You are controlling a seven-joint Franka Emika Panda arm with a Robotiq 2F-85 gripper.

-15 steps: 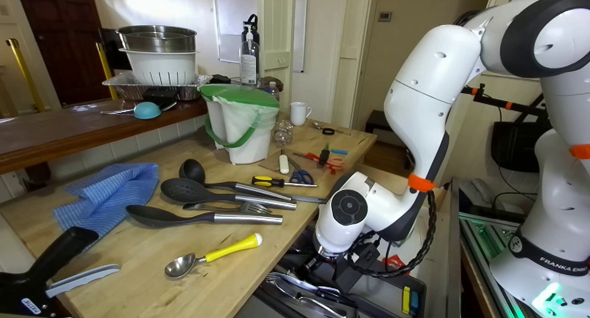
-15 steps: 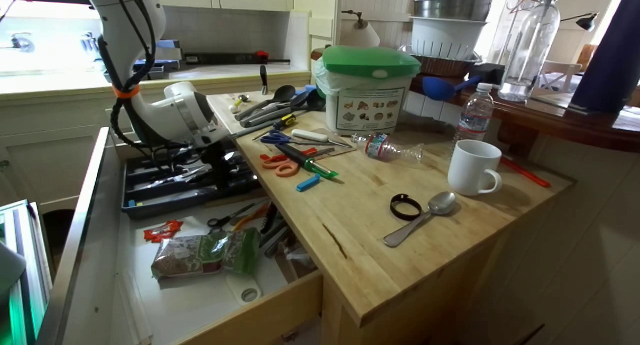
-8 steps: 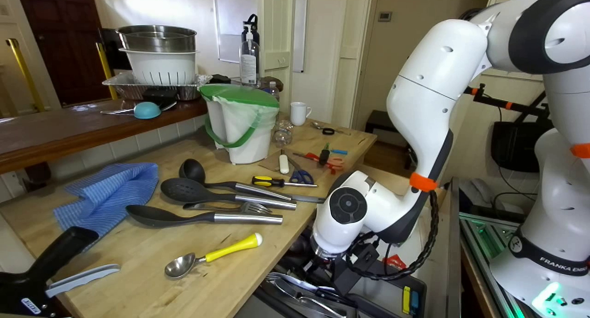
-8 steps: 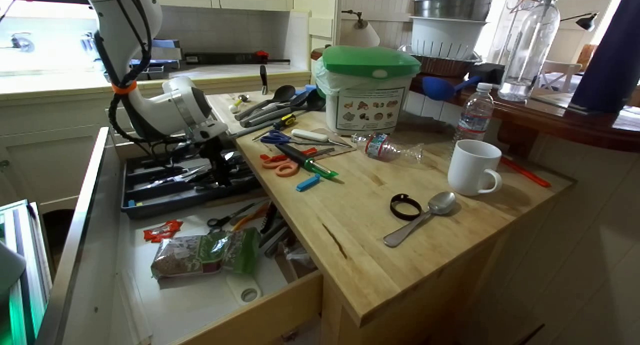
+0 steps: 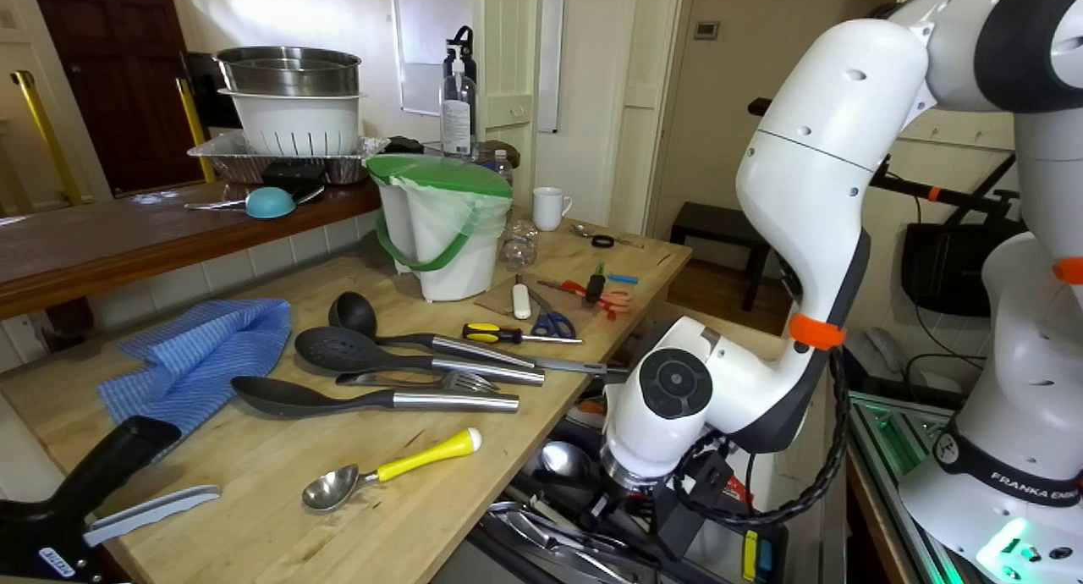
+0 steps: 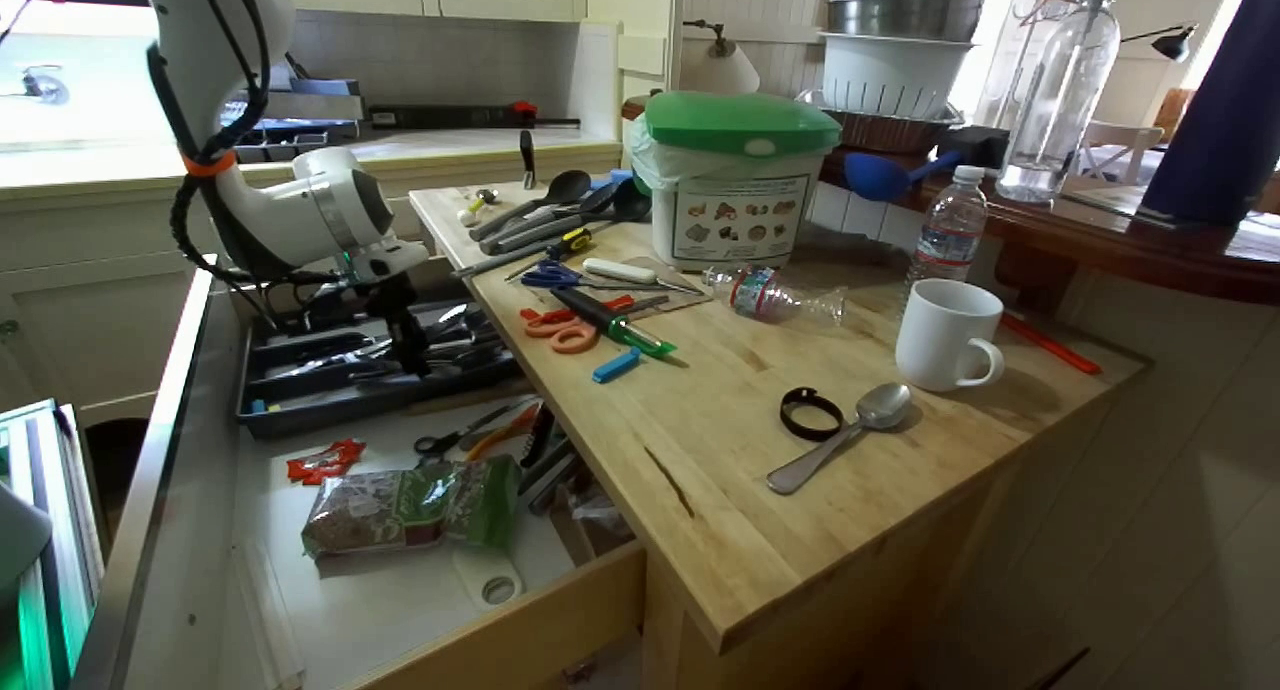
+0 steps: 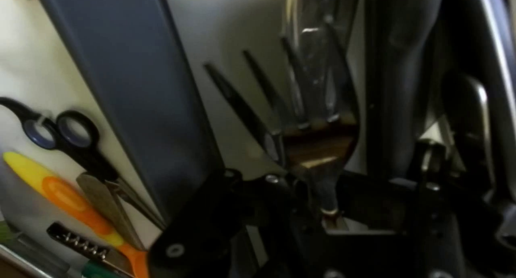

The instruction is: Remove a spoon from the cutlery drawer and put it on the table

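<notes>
blue cloth (image 5: 199, 351): crumpled on the surface (image 5: 254, 525) at its edge along the brown counter (image 5: 110, 237), presumably pushed there to free working room.
black utensils (image 5: 364, 355): laid side by side, handles toward the drawer-side edge, where i'd guess they are easiest to grab.
yellow-handled spoon (image 5: 402, 465): alone, handle angled to that edge; the bare wood around it looks good for setting mine down.
mug (image 5: 548, 209): upright by the edge farthest from the cloth, a plain spoon (image 6: 845, 437) near it.
drawer spoon (image 5: 565, 460): a shiny bowl in the cutlery drawer (image 6: 540, 630), just below the drawer-side edge; likely my target, its handle hidden.
fingers (image 6: 406, 340): down in the tray (image 6: 320, 422); i cannot tell whether they are parted or together.
fork (image 7: 322, 145): tines ahead of the fingers, neck lost among black linkage (image 7: 193, 219); pinched or merely lying there, i can't tell.
arm (image 5: 799, 195): bent low, i suppose because the drawer sits below the surface.
</notes>
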